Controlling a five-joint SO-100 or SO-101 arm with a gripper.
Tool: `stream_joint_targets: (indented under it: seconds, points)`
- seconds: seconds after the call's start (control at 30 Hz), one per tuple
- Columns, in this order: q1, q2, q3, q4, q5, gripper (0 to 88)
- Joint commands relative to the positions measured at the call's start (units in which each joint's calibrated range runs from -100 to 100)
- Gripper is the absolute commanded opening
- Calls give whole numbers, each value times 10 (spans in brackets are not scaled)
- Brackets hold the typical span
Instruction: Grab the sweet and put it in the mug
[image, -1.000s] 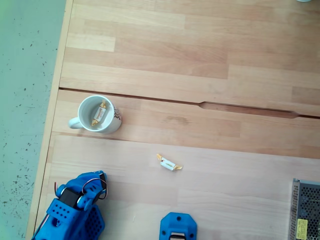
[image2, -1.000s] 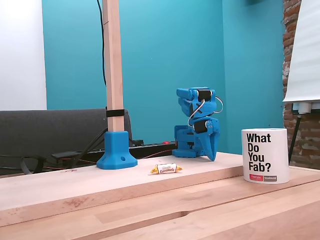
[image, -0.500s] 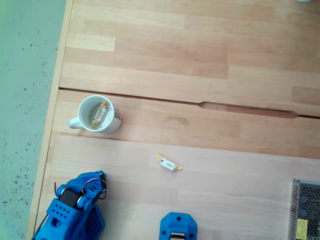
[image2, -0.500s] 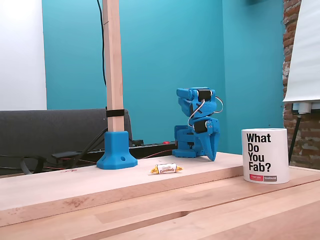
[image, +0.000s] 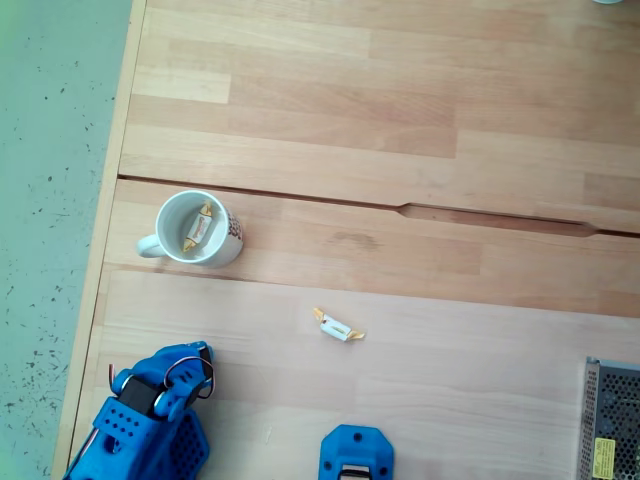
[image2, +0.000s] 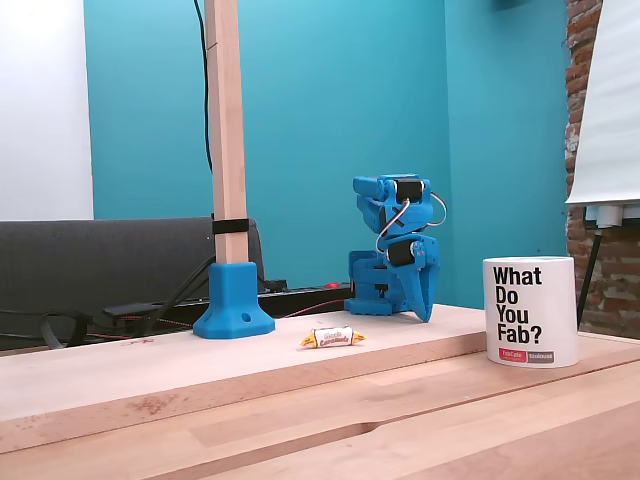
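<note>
Claw (image2: 424, 312) folded down, apparently closed, empty; 1 sweet (image: 338, 327) on table (image: 420, 120); another inside mug (image: 198, 229).

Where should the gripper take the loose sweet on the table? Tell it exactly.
Grip the sweet across its white middle, coming straight down from above: it lies flat on the table, its thin twisted ends offer little hold, and nothing crowds it.

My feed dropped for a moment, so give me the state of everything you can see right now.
mug: upright on the table, one wrapped sweet already inside it.
sweet in the mug: lying against the inner wall.
sweet on the table: loose on the wood, apart from the mug, untouched.
pincer: folded at the arm's base, tips pointing down, holding nothing; open or shut unclear.
</note>
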Motion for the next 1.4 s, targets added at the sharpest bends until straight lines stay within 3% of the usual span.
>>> stream_joint_targets:
  seconds: [0.0,0.77,1.1,1.37]
  points:
    - [-4,1,14,2,0,0]
    - [1,-6,-16,5,0,0]
    - [3,-7,-164,113,-5,0]
    - [-2,-7,-248,230,-60,0]
